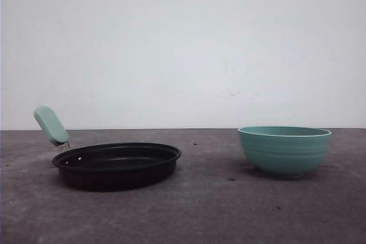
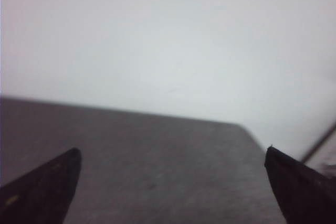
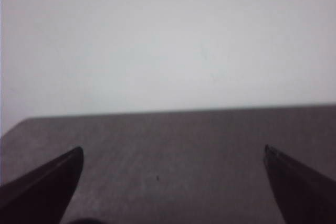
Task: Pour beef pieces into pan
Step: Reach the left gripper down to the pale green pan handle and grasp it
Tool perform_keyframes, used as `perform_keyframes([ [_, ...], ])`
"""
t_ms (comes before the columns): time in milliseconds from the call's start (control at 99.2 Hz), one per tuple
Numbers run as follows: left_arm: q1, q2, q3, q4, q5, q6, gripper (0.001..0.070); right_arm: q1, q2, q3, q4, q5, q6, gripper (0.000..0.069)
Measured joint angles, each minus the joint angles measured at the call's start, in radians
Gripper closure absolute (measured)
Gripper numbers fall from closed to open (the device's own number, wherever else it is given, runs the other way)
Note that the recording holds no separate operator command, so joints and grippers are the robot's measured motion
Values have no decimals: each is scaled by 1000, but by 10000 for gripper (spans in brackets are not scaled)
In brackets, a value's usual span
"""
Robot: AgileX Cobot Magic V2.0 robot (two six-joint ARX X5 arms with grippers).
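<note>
The black pan [image 1: 117,164] sits at the left of the dark table, its mint-green handle [image 1: 51,125] rising to the left. A teal ribbed bowl [image 1: 284,150] stands at the right; its inside is hidden from this low angle, so the beef pieces are out of view. My left gripper [image 2: 173,156] is open, dark fingertips [image 2: 58,177] spread wide over bare table. My right gripper [image 3: 173,153] is open too, with its fingertips [image 3: 60,174] far apart above bare table and nothing between them.
The dark grey table [image 1: 217,210] runs back to a plain white wall [image 1: 183,44]. In the left wrist view a table corner [image 2: 241,127] shows. A gap of bare tabletop separates pan and bowl.
</note>
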Motion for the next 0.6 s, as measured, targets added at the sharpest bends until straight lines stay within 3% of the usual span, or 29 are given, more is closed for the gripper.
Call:
perform_keyframes([
  [252,-14,13,-205,53,-9,-28,13,0,33,0,-68,29,-1,6],
  [413,-14,27,-458,178,29,-125,14,0,28,0,-71,48,-2,6],
  [595,-14,96,-681,311,31,-244,16,13,27,0,-73,51,-9,6],
])
